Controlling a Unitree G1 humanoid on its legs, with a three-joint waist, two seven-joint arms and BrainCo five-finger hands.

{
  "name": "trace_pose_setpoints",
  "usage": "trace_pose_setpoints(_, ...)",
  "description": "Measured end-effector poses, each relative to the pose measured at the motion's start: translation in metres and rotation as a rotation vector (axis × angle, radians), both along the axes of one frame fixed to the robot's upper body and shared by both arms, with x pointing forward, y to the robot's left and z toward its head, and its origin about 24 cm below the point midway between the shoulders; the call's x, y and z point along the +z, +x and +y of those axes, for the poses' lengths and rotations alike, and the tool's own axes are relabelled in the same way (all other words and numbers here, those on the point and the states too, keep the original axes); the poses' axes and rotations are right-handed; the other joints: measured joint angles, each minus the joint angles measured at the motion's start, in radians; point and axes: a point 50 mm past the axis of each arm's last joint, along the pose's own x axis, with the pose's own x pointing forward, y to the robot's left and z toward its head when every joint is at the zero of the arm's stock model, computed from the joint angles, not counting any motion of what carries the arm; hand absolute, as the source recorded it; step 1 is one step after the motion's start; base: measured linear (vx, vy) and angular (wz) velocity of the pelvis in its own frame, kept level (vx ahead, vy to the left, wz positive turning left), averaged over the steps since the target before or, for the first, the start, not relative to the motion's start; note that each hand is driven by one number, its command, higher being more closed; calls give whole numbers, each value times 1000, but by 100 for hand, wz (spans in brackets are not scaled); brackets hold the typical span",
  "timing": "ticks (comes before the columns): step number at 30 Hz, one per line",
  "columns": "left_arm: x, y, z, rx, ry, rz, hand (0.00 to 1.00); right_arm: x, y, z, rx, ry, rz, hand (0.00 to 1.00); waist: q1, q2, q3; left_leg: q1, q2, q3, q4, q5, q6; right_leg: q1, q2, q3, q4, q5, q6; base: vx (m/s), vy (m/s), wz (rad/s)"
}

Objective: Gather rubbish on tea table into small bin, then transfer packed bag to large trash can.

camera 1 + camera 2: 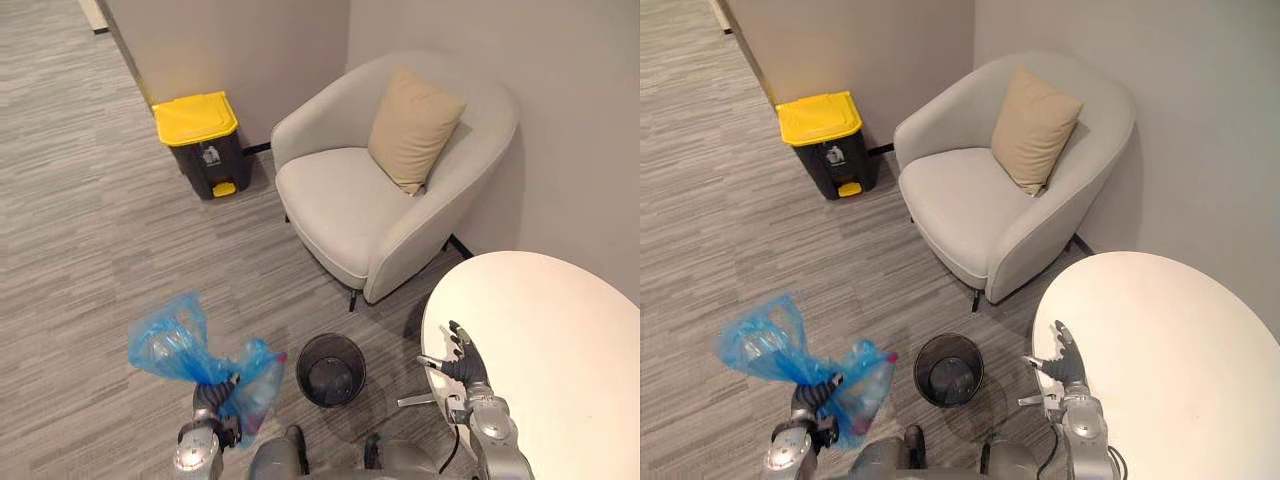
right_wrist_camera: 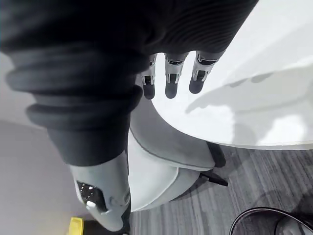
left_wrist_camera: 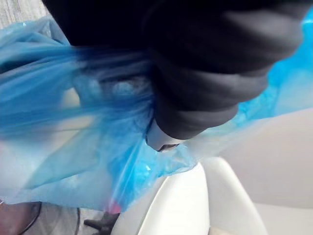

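The blue bag [image 1: 172, 345] – neck clenched in the curled left hand [image 1: 213, 397] – hangs just left of the small bin [image 1: 331, 369]. The trash can [image 1: 200, 140] stands well beyond the bin, on that arm's side; the right hand [image 1: 465, 362] is spread and empty, right of it.

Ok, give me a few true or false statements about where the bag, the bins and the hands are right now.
The left hand grips the blue bag. True.
The large trash can has its yellow lid open. False: it is shut.
The right hand holds rubbish. False: it is open and empty over the table edge.
A beige cushion rests on the armchair. True.
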Motion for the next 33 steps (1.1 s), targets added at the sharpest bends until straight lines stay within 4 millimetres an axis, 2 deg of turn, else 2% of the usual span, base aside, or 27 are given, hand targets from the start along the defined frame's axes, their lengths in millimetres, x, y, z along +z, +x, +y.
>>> trace_pose_setpoints(2,5,5,0,1,5,-29,100,3,4,5,22,4,-15,0,19,-17,-7,-63,1,-23,58,3,-5,53,-11,34,-40,-39,23,-45,-215,45)
trace_pose_setpoints(3,6,8,-3,1,-1,-38,100,5,7,5,21,-2,-28,0,37,-17,-6,-106,8,-39,86,15,-22,82,8,25,-129,-95,15,-138,-249,40)
trace_pose_setpoints(4,5,9,-11,2,-26,-40,100,9,10,4,13,-9,-50,0,52,0,2,-118,16,-55,77,32,-48,110,25,9,-193,-120,3,-179,-300,40)
trace_pose_setpoints(5,4,9,-15,2,-39,-41,100,11,11,4,11,-12,-58,0,53,11,7,-122,22,-68,71,43,-57,127,35,-6,-227,-125,-6,-213,-256,49)
trace_pose_setpoints(6,2,7,-23,1,-60,-33,100,15,13,3,16,-22,-73,0,52,41,5,-138,38,-97,48,82,-74,146,70,-46,-282,-126,-31,-195,-207,49)
trace_pose_setpoints(7,0,5,-26,-2,-68,-28,100,16,14,3,18,-27,-77,0,51,52,6,-142,41,-106,28,105,-83,143,82,-64,-287,-118,-43,-266,-233,70)
trace_pose_setpoints(8,1,5,-28,-7,-78,-31,100,17,15,2,18,-38,-82,0,48,59,7,-142,49,-102,-40,176,-96,125,87,-93,-288,-106,-64,-293,-187,84)
trace_pose_setpoints(9,3,10,-30,-9,-86,-48,100,17,15,1,8,-46,-86,0,43,54,7,-130,54,-62,-169,285,-106,108,83,-147,-319,-85,-103,-293,-172,83)
trace_pose_setpoints(10,4,11,-30,-9,-90,-54,100,18,16,1,5,-46,-89,0,42,53,11,-135,59,-25,-162,278,-103,104,83,-165,-328,-76,-118,-283,-191,94)
trace_pose_setpoints(11,6,13,-31,-11,-94,-67,100,19,17,0,-5,-55,-92,0,35,55,21,-140,76,70,-37,193,-80,101,78,-208,-340,-55,-143,-195,-154,67)
trace_pose_setpoints(12,7,13,-30,-11,-92,-68,100,19,17,0,-8,-55,-93,0,30,48,25,-136,79,89,5,160,-67,102,74,-219,-342,-52,-147,-182,-143,79)
trace_pose_setpoints(13,7,13,-29,-12,-88,-71,100,21,18,1,-5,-52,-101,0,21,48,25,-126,90,116,76,99,-42,103,70,-244,-345,-46,-155,-189,-78,61)
trace_pose_setpoints(15,11,16,-29,-17,-84,-89,100,27,20,2,-15,-49,-133,0,17,48,25,-70,118,154,175,-18,-35,102,62,-295,-353,-35,-163,-207,-37,66)
trace_pose_setpoints(17,13,19,-31,-35,-80,-96,100,25,19,-2,-40,-50,-127,0,11,48,23,-17,125,161,184,-58,-40,103,48,-332,-362,-29,-154,-136,36,75)
trace_pose_setpoints(18,11,19,-31,-55,-72,-86,100,19,17,-3,-50,-47,-101,0,-12,45,13,24,120,178,118,-60,-51,103,39,-366,-389,-15,-140,-113,55,88)
trace_pose_setpoints(19,10,18,-31,-58,-70,-80,100,16,17,-4,-53,-44,-87,0,-19,52,6,46,115,188,71,-57,-53,103,37,-377,-401,-6,-134,-83,78,83)
trace_pose_setpoints(20,7,18,-32,-63,-73,-64,100,9,16,-7,-63,-46,-56,0,-33,66,-4,90,103,191,-46,-40,-72,104,41,-398,-431,17,-124,-47,86,58)
trace_pose_setpoints(21,1,19,-31,-69,-71,-36,100,1,13,-11,-85,-42,-15,0,-33,68,-8,122,79,188,-140,-5,-83,106,41,-409,-458,43,-115,-46,136,47)
trace_pose_setpoints(22,-6,20,-30,-80,-66,-2,100,-8,11,-12,-95,-32,27,0,-29,68,-9,133,65,185,-184,28,-80,117,44,-405,-499,80,-110,-30,163,28)
trace_pose_setpoints(26,-19,8,-22,-96,-30,84,100,-23,1,-13,-110,-20,100,0,-32,63,-14,183,33,181,-213,39,-66,194,40,-397,-591,130,-77,-16,139,2)
trace_pose_setpoints(33,-23,5,-16,-107,1,120,100,-32,-3,-20,-144,-15,153,0,-37,56,-21,194,1,149,-288,93,-45,205,39,-415,-635,175,-73,-57,38,11)
